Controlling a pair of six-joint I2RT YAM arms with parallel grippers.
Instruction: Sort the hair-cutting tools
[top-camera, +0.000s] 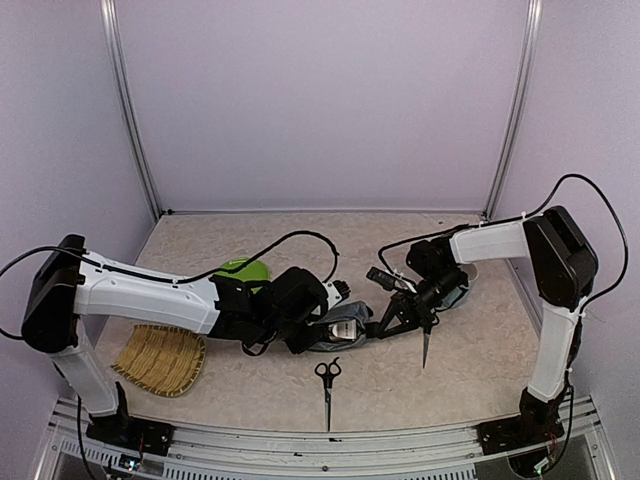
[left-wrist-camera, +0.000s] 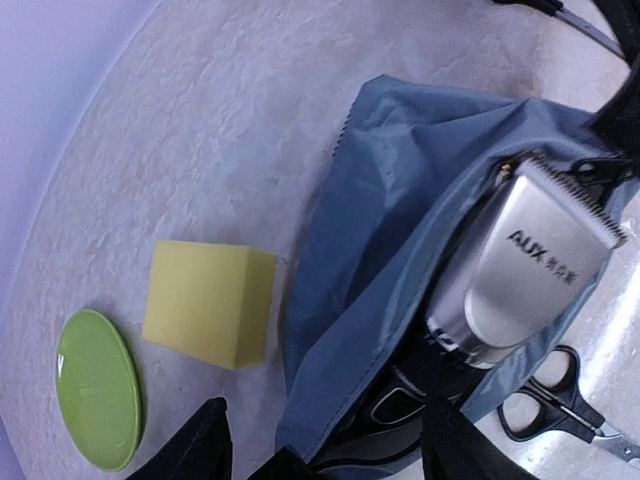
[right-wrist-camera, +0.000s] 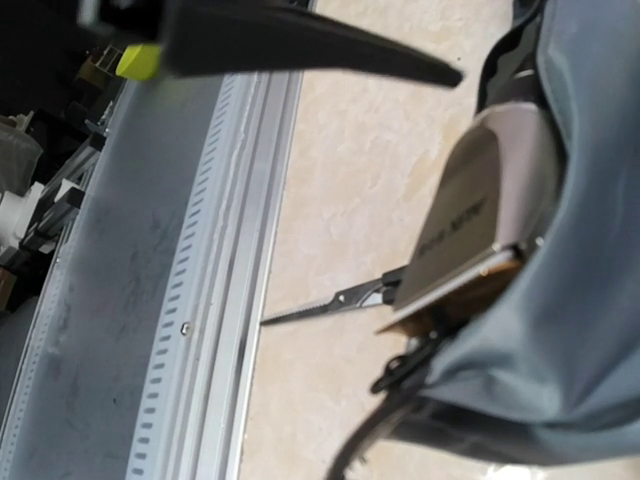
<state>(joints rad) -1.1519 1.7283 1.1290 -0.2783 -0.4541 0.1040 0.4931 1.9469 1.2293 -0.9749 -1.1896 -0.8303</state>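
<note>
**Status.** The left pincer (left-wrist-camera: 325, 435) stands apart, with one black finger on either side of the handle end of the black-and-silver electric clipper (left-wrist-camera: 530, 260). No clamp on it is visible. The clipper lies half inside the grey-blue fabric pouch (left-wrist-camera: 380, 200), with its toothed head protruding. The right pincer (top-camera: 425, 308) is together. A pointed silver blade (top-camera: 426, 345) shows below it, judged to belong to a pair of scissors lying on the table. The other black-handled scissors (top-camera: 327, 378) lie on the beige surface (top-camera: 400, 240), just beside the pouch.

**Hazards.** The unsupported clipper may slide out if the pouch is tugged. The blade lies on the table, its point away from the fabric.

**Views.** Only the left wrist view shows the yellow square sponge (left-wrist-camera: 208, 300), which lies near the round green plate (left-wrist-camera: 98, 388). Only the overhead view shows the woven wicker tray (top-camera: 160, 358). No clipper guard can be made out.
</note>
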